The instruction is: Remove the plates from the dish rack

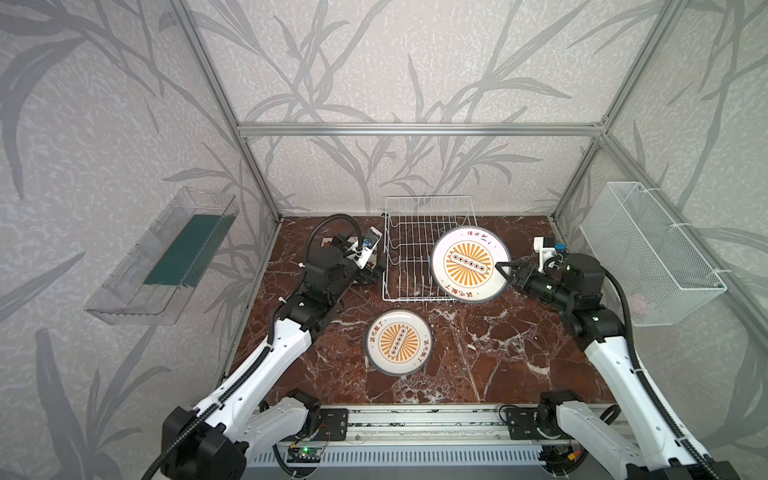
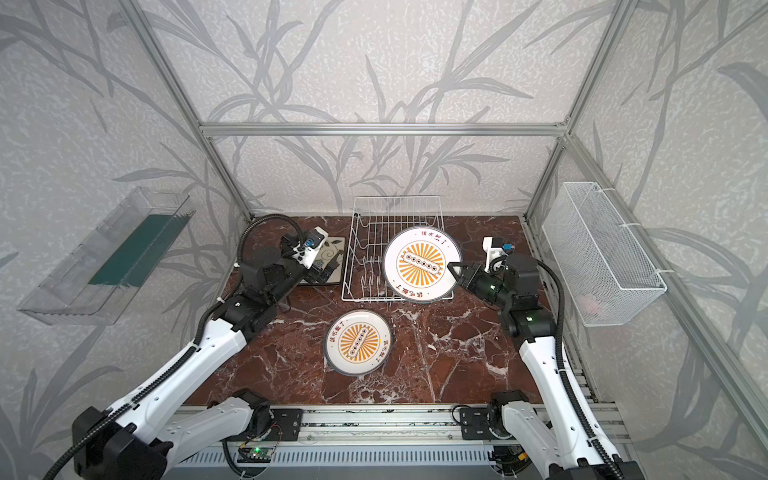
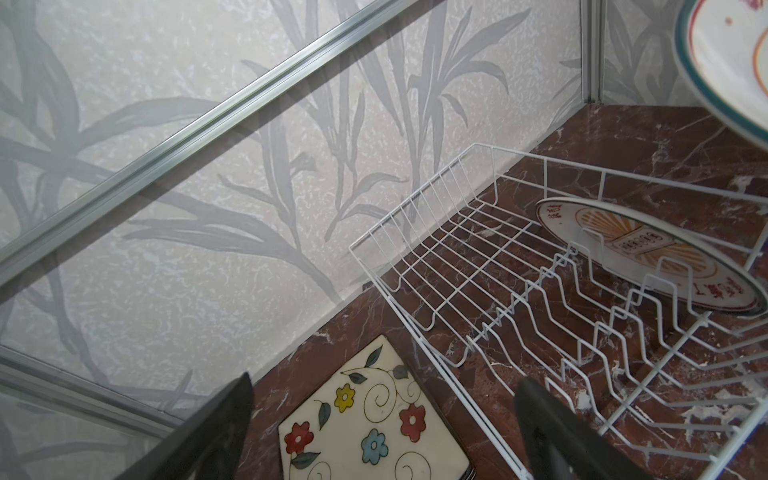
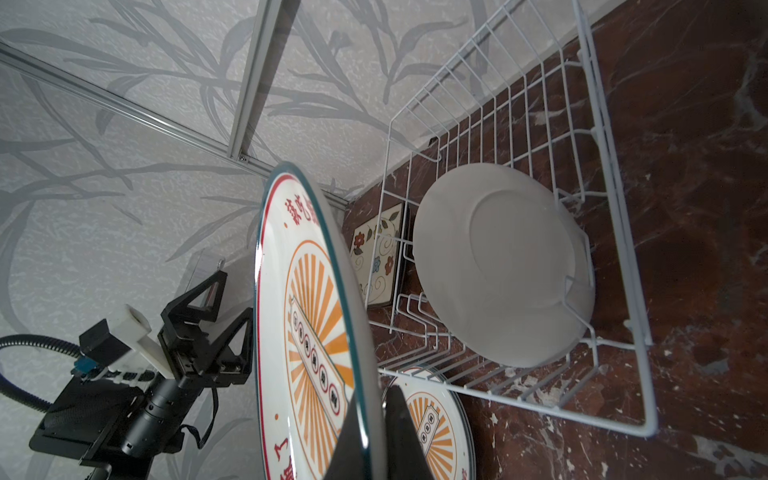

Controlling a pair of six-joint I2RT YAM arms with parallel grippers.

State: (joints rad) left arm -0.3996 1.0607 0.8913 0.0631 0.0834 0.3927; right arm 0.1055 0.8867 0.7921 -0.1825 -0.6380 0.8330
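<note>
My right gripper [image 1: 500,266] [image 4: 376,399] is shut on the rim of a round white plate with an orange sunburst [image 1: 471,264] [image 2: 422,264] [image 4: 307,332], held tilted above the right side of the white wire dish rack [image 1: 415,216] [image 2: 386,212] [image 3: 457,232] [image 4: 615,208]. Another round plate [image 4: 498,266] [image 3: 648,253] leans in the rack's tines; the held plate hides it in both top views. Flat on the table in front of the rack lies one more round plate [image 1: 399,341] [image 2: 358,341]. My left gripper [image 1: 370,274] [image 3: 384,386] hangs open over a square flowered plate [image 3: 370,419] [image 2: 334,249] left of the rack.
A clear plastic tray [image 1: 166,257] hangs on the left wall and a white fine-mesh basket [image 1: 648,253] on the right wall. Aluminium frame posts [image 1: 257,183] stand at the table's back corners. The square plate appears to top a small stack.
</note>
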